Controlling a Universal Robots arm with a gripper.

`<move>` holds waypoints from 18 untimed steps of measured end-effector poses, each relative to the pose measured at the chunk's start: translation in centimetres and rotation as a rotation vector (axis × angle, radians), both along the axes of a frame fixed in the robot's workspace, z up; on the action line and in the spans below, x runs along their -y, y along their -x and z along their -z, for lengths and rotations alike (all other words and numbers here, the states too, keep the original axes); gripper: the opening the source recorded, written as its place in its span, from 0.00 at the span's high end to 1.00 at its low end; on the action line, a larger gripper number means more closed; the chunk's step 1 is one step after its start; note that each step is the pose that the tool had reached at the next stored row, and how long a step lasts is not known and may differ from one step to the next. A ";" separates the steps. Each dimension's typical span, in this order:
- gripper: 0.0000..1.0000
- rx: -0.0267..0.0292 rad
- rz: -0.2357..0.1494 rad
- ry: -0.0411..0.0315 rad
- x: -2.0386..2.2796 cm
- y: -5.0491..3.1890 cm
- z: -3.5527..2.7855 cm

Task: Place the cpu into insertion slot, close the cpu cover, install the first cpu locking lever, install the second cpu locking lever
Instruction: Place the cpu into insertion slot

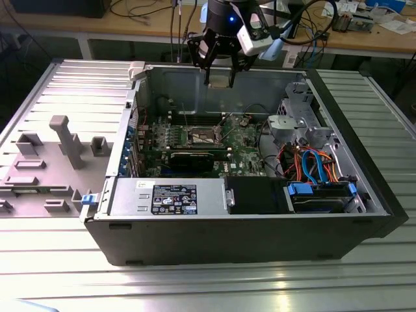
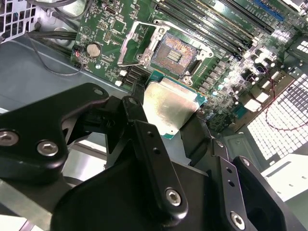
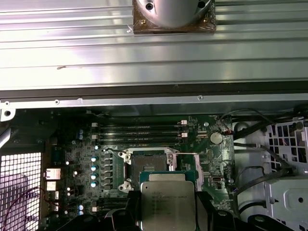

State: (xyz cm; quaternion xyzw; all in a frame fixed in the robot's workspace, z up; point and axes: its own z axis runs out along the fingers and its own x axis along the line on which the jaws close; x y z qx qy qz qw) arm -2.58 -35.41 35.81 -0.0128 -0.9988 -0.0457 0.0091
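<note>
My gripper [image 1: 220, 77] hangs above the open computer case, shut on the cpu [image 1: 220, 79] by its edges. In both wrist views the cpu [image 2: 168, 108] [image 3: 167, 201] is a flat silver-grey square with a green rim, held level between the black fingers [image 2: 139, 120]. Below it on the green motherboard [image 3: 72, 159] lies the insertion slot [image 2: 175, 53] [image 3: 148, 166], with its contact field bare. The cpu cover [image 2: 124, 48], a silver frame, stands tipped up at one side of the slot. The cpu is well above the slot and offset a little to its side.
A round coin battery [image 2: 93, 48] [image 3: 216, 137] sits near the slot. Memory slots [image 3: 139, 130] run along one side of it. The case holds a power supply [image 1: 169, 197], a black drive bay [image 1: 257, 195], a blue-handled caddy [image 1: 318, 195] and coloured cables [image 1: 312, 162]. A grey board with raised holders lies at the exterior view's left.
</note>
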 end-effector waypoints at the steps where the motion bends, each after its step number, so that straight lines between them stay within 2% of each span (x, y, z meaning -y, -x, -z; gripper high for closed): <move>1: 0.45 0.0000 0.000 0.0001 0.00 0.00 0.01; 18: 0.45 0.0000 0.000 0.0000 0.00 0.00 0.56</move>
